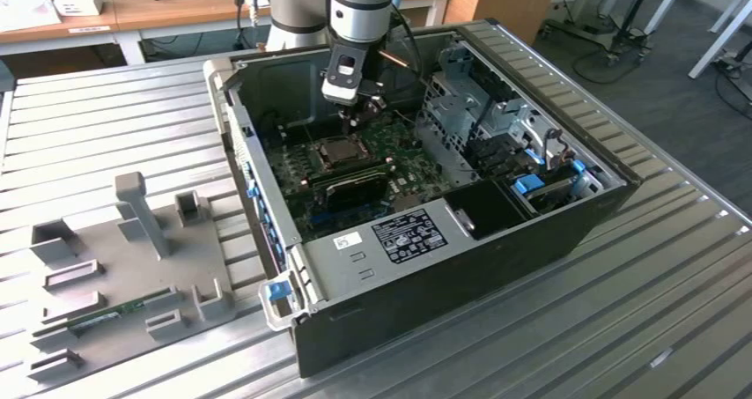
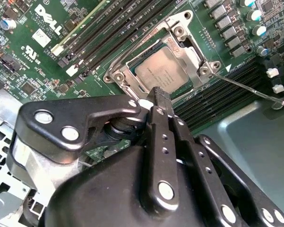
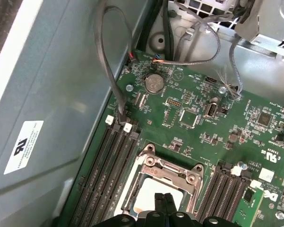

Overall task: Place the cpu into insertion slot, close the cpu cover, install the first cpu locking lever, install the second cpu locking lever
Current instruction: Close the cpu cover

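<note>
Currently, going from the exterior view's left: a grey fixture tray (image 1: 112, 280) sits on the slatted metal table (image 1: 94, 117), with a memory stick (image 1: 108, 316) lying in it. Next is the open computer case (image 1: 494, 258), green board (image 1: 400, 166) inside. The arm reaches down into it, and the gripper (image 1: 358, 102) hangs just above the insertion slot (image 1: 341, 150). Drive bays (image 1: 517, 144) fill the case on the exterior view's right.

Both wrist views show the gripper (image 2: 159, 94) (image 3: 163, 198) with fingers pressed together and nothing between them, the tip at the edge of the socket frame. Can't tell whether it makes contact.

The cpu (image 2: 163, 73) (image 3: 149, 194) sits in the slot. The cpu cover (image 2: 194, 56) (image 3: 172, 171) is down flat over it, chip top showing through the window.

In the second wrist view one locking lever (image 2: 248, 87) runs as a thin rod from the socket corner out across the long memory slots (image 2: 113, 28), its hooked end near the case wall. Can't tell whether it is latched.
</note>
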